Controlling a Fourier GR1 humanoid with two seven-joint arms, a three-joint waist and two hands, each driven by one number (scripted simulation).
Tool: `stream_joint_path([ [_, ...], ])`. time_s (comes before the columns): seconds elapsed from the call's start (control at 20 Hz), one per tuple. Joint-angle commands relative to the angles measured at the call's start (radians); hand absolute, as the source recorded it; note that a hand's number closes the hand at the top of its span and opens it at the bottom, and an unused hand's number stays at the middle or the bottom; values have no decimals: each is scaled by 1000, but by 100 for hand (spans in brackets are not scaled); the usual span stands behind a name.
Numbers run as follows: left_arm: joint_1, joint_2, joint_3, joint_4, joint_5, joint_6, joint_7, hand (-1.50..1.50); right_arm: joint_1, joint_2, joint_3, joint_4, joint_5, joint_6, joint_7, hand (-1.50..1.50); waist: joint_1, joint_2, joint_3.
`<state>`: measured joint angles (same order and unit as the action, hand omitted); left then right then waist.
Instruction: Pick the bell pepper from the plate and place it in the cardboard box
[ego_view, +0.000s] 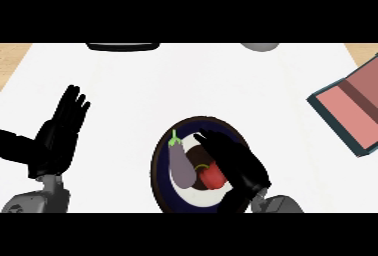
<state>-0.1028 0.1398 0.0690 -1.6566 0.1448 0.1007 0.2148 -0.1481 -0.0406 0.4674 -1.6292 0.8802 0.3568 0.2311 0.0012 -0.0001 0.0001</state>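
Right hand: my right hand (235, 162) hung over the plate (161, 150), fingers bent down above the pepper (211, 177); I could not tell whether they had closed on it.
Left hand: my left hand (63, 127) rested flat and open at the left, fingers up.
Pepper: red, on the plate, mostly in view, its right side at my hand, touching the eggplant (179, 162).
Box: the box (353, 107) lay well apart at the right edge.
Risk: I judged my fingers might nudge or catch the eggplant instead, since it lay so close.
Risk: a shallow hold might let the round pepper slip on the long carry.
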Motion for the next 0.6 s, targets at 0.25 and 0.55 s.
stream_joint_path([
  [0.25, -24, -35, -15, 26, -43, 10, -12, 0, -39, 24, -37, 144, 50, -41, -91, -150, 0, 0, 0],
  [0.55, -12, -84, -49, 0, -103, 69, -14, 0, 8, -7, -46, 70, 55, -29, -131, -150, -2, 0, 0],
])
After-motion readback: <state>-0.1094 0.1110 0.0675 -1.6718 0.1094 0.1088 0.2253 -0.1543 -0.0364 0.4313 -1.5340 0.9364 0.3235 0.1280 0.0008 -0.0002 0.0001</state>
